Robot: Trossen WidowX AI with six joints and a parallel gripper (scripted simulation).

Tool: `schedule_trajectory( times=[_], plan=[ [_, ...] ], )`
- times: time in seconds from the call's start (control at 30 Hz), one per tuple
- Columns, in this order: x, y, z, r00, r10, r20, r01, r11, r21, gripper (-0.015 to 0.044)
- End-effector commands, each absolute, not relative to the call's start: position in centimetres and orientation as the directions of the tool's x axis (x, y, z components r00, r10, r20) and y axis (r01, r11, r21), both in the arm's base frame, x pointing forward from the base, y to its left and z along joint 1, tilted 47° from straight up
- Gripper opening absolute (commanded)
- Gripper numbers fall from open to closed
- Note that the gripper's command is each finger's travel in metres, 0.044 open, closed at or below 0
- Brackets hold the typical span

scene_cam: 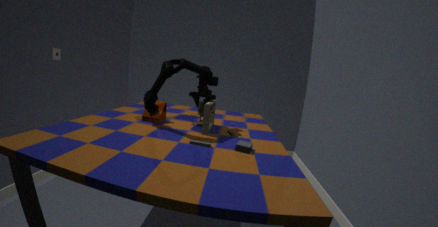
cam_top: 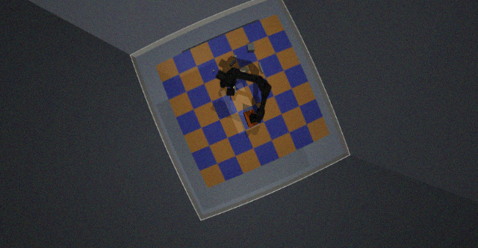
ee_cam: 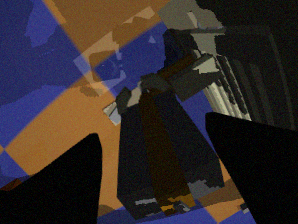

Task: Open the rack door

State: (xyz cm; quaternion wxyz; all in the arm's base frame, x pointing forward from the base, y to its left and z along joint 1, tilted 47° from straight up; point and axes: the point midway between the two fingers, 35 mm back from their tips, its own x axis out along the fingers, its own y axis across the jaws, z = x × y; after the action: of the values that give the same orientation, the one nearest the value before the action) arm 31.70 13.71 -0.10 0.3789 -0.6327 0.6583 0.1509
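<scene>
Blue and orange checkered tabletop (cam_top: pixel 266 152) (scene_cam: pixel 144 158) (ee_cam: pixel 55 130)

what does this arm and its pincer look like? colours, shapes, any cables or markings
Black arm throughout, chunky angular joints, slimmer links. Black pincer: two dark fingers, broad in the wrist view, tapering to blunt, rounded tips. A boxy black block juts out near the wrist. No cables or markings discernible; too dark to rule them out.
</scene>
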Motion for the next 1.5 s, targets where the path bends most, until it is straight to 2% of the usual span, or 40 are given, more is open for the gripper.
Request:
schedule_trajectory(
  times=[0.0, 0.37, 0.7, 1.07, 1.47],
  plan=[
    [31.8, 13.52, -0.1, 0.088, -0.721, -0.687, -0.842, 0.314, -0.439, 0.0283],
    [31.8, 13.52, -0.1, 0.088, -0.721, -0.687, -0.444, 0.589, -0.676, 0.0283],
    [31.8, 13.52, -0.1, 0.088, -0.722, -0.687, 0.033, 0.691, -0.722, 0.0283],
    [31.8, 13.52, -0.11, 0.088, -0.722, -0.687, 0.544, 0.612, -0.573, 0.0283],
    [31.8, 13.52, -0.11, 0.088, -0.722, -0.687, 0.918, 0.326, -0.225, 0.0283]
  ],
)
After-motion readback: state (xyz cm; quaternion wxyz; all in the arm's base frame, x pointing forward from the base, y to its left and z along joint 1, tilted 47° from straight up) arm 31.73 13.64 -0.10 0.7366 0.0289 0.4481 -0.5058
